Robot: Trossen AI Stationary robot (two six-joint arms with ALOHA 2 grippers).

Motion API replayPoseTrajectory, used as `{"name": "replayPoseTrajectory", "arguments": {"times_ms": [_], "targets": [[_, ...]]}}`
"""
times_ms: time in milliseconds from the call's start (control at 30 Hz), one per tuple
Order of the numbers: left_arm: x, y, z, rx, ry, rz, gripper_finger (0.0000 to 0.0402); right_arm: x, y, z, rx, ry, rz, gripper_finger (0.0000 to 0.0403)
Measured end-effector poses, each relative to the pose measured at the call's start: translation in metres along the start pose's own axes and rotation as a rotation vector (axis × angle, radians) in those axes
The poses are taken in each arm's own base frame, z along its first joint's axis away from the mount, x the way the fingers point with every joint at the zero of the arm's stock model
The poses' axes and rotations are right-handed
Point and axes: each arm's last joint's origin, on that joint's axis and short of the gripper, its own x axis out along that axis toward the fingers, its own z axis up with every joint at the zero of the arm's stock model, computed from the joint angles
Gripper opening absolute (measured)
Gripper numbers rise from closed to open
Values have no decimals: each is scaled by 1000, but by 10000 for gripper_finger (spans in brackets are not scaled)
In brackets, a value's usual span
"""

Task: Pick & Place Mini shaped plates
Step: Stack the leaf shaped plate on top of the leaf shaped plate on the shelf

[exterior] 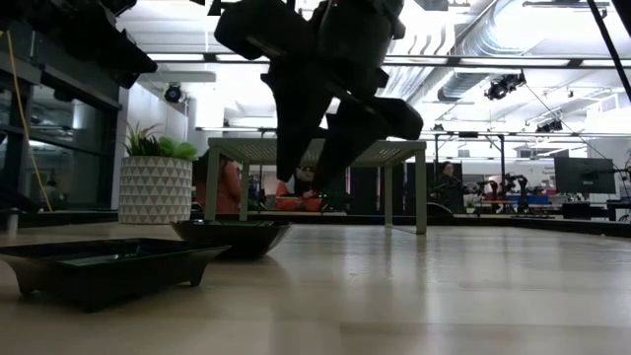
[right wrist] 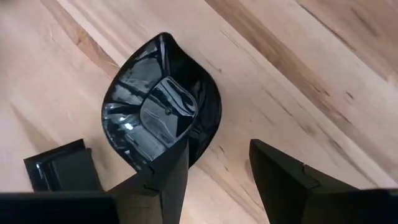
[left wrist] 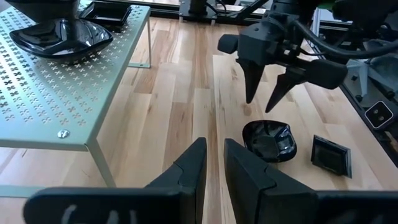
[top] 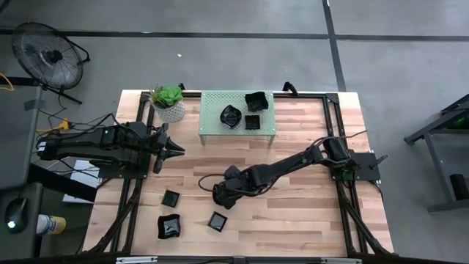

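Right pincer [left wrist: 267, 106] open above rounded black plate [left wrist: 268, 140] — not touching.

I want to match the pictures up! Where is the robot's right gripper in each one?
High view: right gripper, lower middle of the picture.
Low view: hanging down from the top, middle.
Left wrist view: upper right, pointing down.
Right wrist view: along the bottom, open.
Landmark: the rounded black plate under it in both wrist views.
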Motion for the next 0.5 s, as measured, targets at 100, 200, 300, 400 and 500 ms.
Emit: {"name": "replayPoseTrajectory", "arguments": {"times_ms": [100, 200, 300, 400, 500], "targets": [[0, 0, 0, 0, 0, 0, 53, 0, 0, 0, -21, 2, 2, 165], [0, 0, 0, 0, 0, 0, 53, 0, 0, 0, -29, 0, 1, 165], [0, 0, 0, 0, 0, 0, 53, 0, 0, 0, -40, 6, 8, 165], [0, 0, 0, 0, 0, 0, 53, 0, 2, 1, -44, -10, 16, 165], [0, 0, 0, 0, 0, 0, 53, 0, 2, 1, -44, -14, 18, 165]]}}
